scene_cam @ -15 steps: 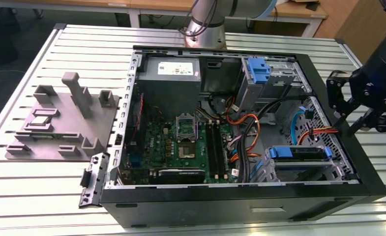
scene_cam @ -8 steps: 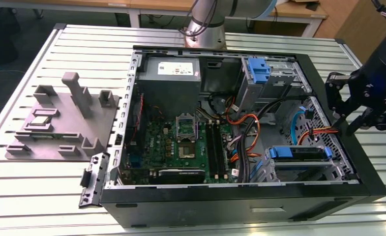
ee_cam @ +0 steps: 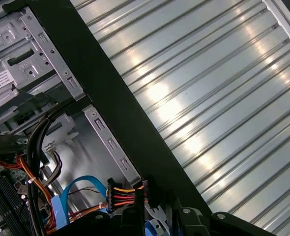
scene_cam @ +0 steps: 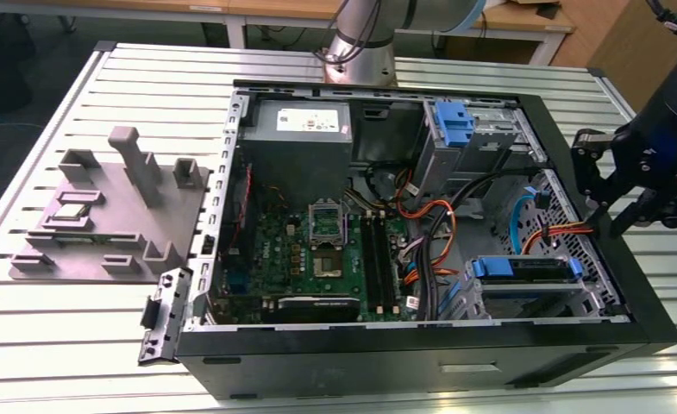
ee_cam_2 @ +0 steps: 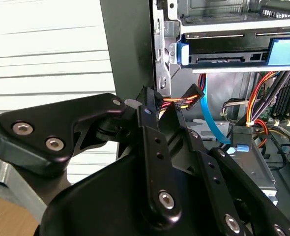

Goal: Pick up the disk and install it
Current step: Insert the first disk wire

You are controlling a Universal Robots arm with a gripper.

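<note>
The disk (scene_cam: 523, 269) sits in its blue carrier inside the lower drive bay at the exterior view's right of the open computer case (scene_cam: 430, 362). In the second wrist view, the disk (ee_cam_2: 223, 49) lies flat in the bay with its rear edge facing the case interior. My gripper (scene_cam: 600, 203) hangs over the case's right wall, a little beyond the bay. Its fingers (ee_cam_2: 150, 128) stand close together on a black power connector (ee_cam_2: 191, 94) with red, yellow and orange wires, and that connector (ee_cam: 130, 192) shows just past the fingertips. A blue data cable (ee_cam_2: 211, 125) curves beside it.
A grey power supply (scene_cam: 297, 129) and a narrow blue bracket (scene_cam: 454, 125) occupy the far side of the case. The motherboard (scene_cam: 315, 250) lies in the middle under loose cables. A grey fixture block (scene_cam: 108, 216) stands on the slatted table at the exterior view's left.
</note>
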